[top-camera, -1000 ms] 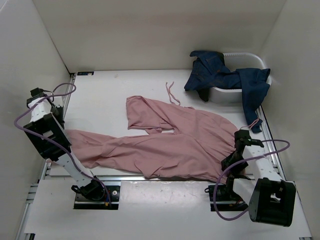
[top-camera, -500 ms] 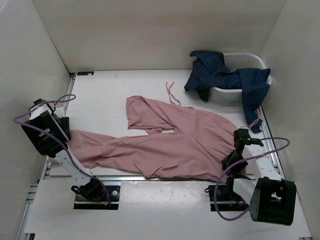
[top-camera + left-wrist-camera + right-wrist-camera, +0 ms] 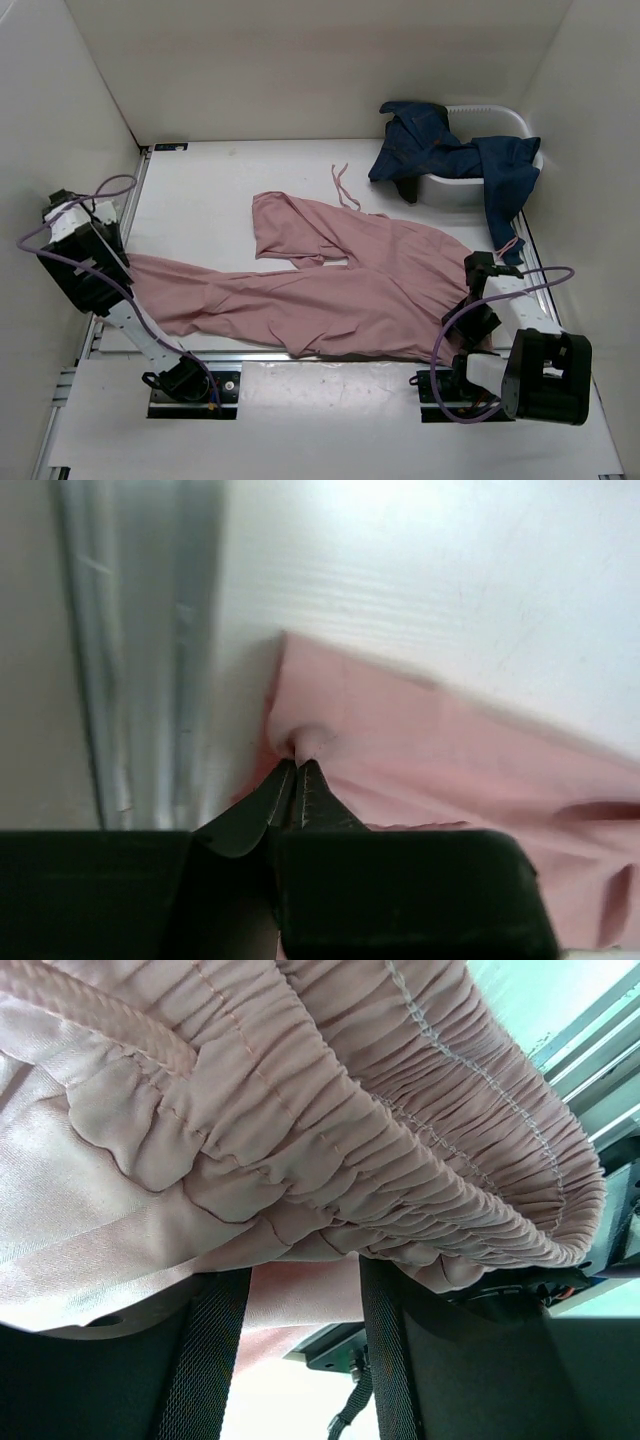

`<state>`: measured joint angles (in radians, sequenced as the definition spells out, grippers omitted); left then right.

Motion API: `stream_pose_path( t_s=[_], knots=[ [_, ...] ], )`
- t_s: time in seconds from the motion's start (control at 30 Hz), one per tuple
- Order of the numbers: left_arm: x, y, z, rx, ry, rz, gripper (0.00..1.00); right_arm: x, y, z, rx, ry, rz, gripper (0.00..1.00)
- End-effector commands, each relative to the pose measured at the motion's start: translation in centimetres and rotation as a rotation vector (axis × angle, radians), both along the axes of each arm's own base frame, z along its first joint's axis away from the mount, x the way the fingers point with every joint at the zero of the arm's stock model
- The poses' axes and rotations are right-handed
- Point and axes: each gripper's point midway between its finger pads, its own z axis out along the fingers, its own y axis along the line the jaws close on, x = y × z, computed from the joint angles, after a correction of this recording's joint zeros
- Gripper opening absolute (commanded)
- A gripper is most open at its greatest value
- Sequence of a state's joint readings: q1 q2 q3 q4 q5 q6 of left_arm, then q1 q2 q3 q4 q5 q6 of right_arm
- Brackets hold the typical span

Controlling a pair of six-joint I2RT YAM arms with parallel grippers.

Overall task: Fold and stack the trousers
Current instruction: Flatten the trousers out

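Note:
The dusty-pink trousers (image 3: 340, 290) lie spread across the table, one leg reaching left and one folded up at the centre. My left gripper (image 3: 122, 262) is at the end of the left leg. In the left wrist view its jaws (image 3: 296, 764) are shut, pinching the edge of the pink fabric (image 3: 450, 750). My right gripper (image 3: 478, 272) is at the waist end on the right. In the right wrist view its fingers (image 3: 210, 1340) stand apart under the gathered waistband (image 3: 330, 1110), which covers the tips.
A white tub (image 3: 465, 192) stands at the back right with dark blue jeans (image 3: 440, 150) draped over it. A thin pink drawstring (image 3: 343, 185) trails behind the trousers. A metal rail (image 3: 130, 680) runs along the left wall beside my left gripper.
My left arm has lowered slightly with the leg end in its jaws. My right gripper has stayed at the waistband.

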<state>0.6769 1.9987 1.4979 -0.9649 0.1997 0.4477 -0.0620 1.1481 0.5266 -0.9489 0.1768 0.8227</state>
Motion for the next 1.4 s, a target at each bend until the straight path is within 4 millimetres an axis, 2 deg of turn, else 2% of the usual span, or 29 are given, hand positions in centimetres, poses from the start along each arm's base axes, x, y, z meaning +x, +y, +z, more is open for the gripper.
stream_pose_path(
  t_s=[0.0, 0.07, 0.17, 0.2, 0.27, 0.33, 0.4, 0.53, 0.57, 0.6, 0.67, 0.7, 0.73, 0.77, 0.83, 0.87, 0.93, 1.0, 1.03, 1.07, 1.13, 1.17, 1.2, 1.23, 1.27, 1.3, 1.37],
  knots=[
    [2.7, 2.9, 6.4, 0.117, -0.18, 0.047, 0.14, 1.8, -2.1, -0.8, -0.118, -0.053, 0.003, 0.54],
    [3.0, 2.9, 7.1, 0.119, -0.2, 0.053, 0.14, 1.9, -2.1, -0.9, -0.118, -0.051, 0.012, 0.54],
    [3.4, 3.1, 5.8, 0.095, -0.179, 0.072, 0.14, 2.1, -2.2, -0.9, -0.118, -0.059, 0.022, 0.54],
    [3.3, 3.0, 4.6, 0.077, -0.155, 0.073, 0.14, 2.1, -2.2, -0.9, -0.118, -0.059, 0.022, 0.54],
    [3.5, 2.6, 3.6, 0.041, -0.147, 0.068, 0.14, 2.5, -2.2, -0.7, -0.118, -0.068, 0.034, 0.54],
    [3.4, 2.5, 2.6, 0.026, -0.129, 0.069, 0.14, 3.4, -2.5, -0.1, -0.132, -0.092, 0.043, 0.54],
    [3.4, 2.5, 2.3, 0.018, -0.121, 0.079, 0.23, 3.8, -3.1, 0.6, -0.159, -0.097, 0.062, 0.55],
    [3.1, 2.7, 3.4, 0.051, -0.136, 0.062, 0.45, 5.9, -4.5, 4.4, -0.249, -0.178, 0.07, 0.59],
    [2.8, 2.7, 4.7, 0.082, -0.151, 0.053, 0.5, 6.6, -5.0, 6.2, -0.274, -0.213, 0.073, 0.62],
    [2.5, 3.4, 5.5, 0.132, -0.148, 0.035, 0.57, 6.8, -5.4, 7.2, -0.301, -0.224, 0.081, 0.62],
    [1.4, 3.6, 7.0, 0.193, -0.147, 0.011, 0.58, 6.5, -7.0, 9.2, -0.393, -0.213, 0.087, 0.65],
    [0.8, 4.1, 7.5, 0.239, -0.13, -0.011, 0.58, 7.3, -7.6, 11.0, -0.427, -0.241, 0.098, 0.65],
    [0.3, 4.0, 7.6, 0.253, -0.121, -0.025, 0.58, 7.5, -8.1, 11.9, -0.454, -0.247, 0.104, 0.65],
    [-0.2, 3.8, 8.6, 0.27, -0.133, -0.042, 0.58, 7.8, -8.3, 12.7, -0.469, -0.258, 0.111, 0.65],
    [-0.7, 3.1, 9.3, 0.296, -0.127, -0.105, 0.58, 9.0, -8.5, 14.7, -0.48, -0.312, 0.126, 0.65],
    [-1.2, 2.3, 9.7, 0.306, -0.133, -0.128, 0.58, 10.0, -8.3, 15.1, -0.468, -0.345, 0.134, 0.67],
    [-0.5, 0.6, 10.1, 0.289, -0.17, -0.202, 0.58, 11.6, -8.0, 15.7, -0.452, -0.384, 0.163, 0.69],
    [1.1, -2.2, 10.7, 0.259, -0.206, -0.272, 0.63, 13.9, -7.9, 16.7, -0.436, -0.446, 0.166, 0.73],
    [3.3, -4.5, 11.7, 0.239, -0.248, -0.317, 0.63, 14.9, -7.8, 16.3, -0.427, -0.436, 0.18, 0.76],
    [4.6, -6.0, 11.6, 0.2, -0.256, -0.345, 0.64, 16.4, -7.8, 16.9, -0.427, -0.473, 0.189, 0.79],
    [7.2, -10.2, 12.5, 0.081, -0.326, -0.394, 0.66, 18.5, -7.6, 15.6, -0.371, -0.456, 0.218, 0.82],
    [9.4, -13.1, 14.0, 0.054, -0.384, -0.458, 0.68, 19.5, -7.5, 15.3, -0.347, -0.458, 0.217, 0.82],
    [10.5, -15.0, 13.5, 0.005, -0.387, -0.487, 0.69, 21.0, -7.7, 14.5, -0.324, -0.438, 0.211, 0.83],
    [11.7, -17.0, 13.7, -0.024, -0.409, -0.525, 0.72, 21.7, -7.5, 13.9, -0.304, -0.423, 0.217, 0.83],
    [13.0, -20.6, 13.8, -0.048, -0.432, -0.597, 0.74, 22.1, -7.9, 13.3, -0.291, -0.405, 0.207, 0.83],
    [14.6, -22.1, 13.3, -0.043, -0.433, -0.635, 0.75, 23.0, -7.5, 11.7, -0.258, -0.371, 0.207, 0.83],
    [16.2, -24.8, 12.4, -0.024, -0.414, -0.69, 0.75, 23.6, -7.7, 10.6, -0.237, -0.346, 0.193, 0.83]
  ],
)
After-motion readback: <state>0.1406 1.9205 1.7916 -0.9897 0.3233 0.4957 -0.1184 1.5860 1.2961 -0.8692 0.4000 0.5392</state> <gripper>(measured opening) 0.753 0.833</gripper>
